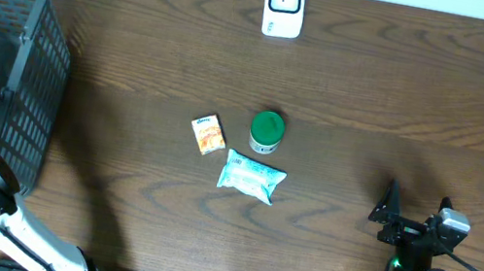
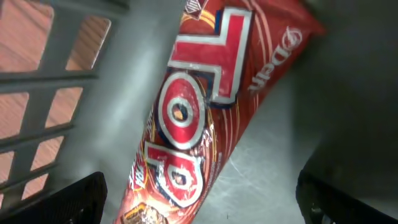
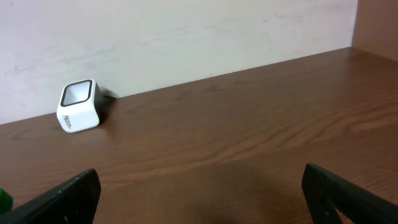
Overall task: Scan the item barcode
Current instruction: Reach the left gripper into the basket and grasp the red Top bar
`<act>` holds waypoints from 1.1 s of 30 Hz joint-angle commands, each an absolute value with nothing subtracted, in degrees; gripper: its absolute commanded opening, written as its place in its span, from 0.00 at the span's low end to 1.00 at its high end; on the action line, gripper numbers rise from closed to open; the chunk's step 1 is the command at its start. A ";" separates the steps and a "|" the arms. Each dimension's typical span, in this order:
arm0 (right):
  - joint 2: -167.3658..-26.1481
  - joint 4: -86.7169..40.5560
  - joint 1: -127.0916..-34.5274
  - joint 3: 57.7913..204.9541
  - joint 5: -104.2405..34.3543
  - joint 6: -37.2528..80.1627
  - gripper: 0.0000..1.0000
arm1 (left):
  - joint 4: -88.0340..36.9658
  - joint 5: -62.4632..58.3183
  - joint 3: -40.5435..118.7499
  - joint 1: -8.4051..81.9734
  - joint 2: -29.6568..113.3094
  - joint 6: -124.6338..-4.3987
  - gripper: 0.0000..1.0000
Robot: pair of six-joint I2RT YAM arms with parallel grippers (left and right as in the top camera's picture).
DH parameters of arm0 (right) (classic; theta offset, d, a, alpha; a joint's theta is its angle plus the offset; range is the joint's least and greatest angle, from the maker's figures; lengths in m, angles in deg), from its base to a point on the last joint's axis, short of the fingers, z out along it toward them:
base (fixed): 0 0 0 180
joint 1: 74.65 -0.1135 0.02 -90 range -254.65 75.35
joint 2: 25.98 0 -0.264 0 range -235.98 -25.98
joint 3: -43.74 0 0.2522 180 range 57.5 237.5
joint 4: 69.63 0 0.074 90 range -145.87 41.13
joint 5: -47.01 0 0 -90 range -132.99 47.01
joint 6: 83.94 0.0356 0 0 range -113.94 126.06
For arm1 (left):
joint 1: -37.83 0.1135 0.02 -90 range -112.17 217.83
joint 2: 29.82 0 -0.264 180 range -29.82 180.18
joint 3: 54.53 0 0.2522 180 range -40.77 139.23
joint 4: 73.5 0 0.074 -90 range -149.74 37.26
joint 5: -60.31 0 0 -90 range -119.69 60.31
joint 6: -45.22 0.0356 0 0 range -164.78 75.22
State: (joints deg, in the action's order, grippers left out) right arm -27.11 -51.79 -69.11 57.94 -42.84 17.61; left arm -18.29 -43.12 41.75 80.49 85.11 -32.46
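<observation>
I log a green-lidded tub [image 1: 266, 131] near the middle of the brown wooden table [image 1: 138, 49]. Small orange packet [image 1: 209, 134] just left of the tub, not touching. Pale blue pouch [image 1: 252, 178] flat, just in front of the tub. Grey mesh basket [image 1: 34, 81] well left of the tub.

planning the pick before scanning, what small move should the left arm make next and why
Probably lower the left end effector onto the red snack packet and close: its jaws stand open over the packet, which lies unheld on the basket floor.
</observation>
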 commanded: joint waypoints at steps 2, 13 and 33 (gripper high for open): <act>-27.11 -51.64 -69.50 57.81 -43.52 18.02 0.99 | -17.44 -43.16 40.92 80.79 91.91 -31.30 0.89; -27.11 -51.64 -69.50 57.81 -43.52 18.02 0.99 | -14.62 -43.19 40.94 80.62 95.39 -31.96 0.07; -27.11 -51.64 -69.50 57.81 -43.52 18.02 0.99 | -16.54 -37.61 42.84 77.67 67.02 -35.65 0.07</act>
State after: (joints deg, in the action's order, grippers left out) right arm -27.11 -51.79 -69.11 57.94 -42.84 17.61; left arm -16.69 -38.70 42.27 77.47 68.22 -33.99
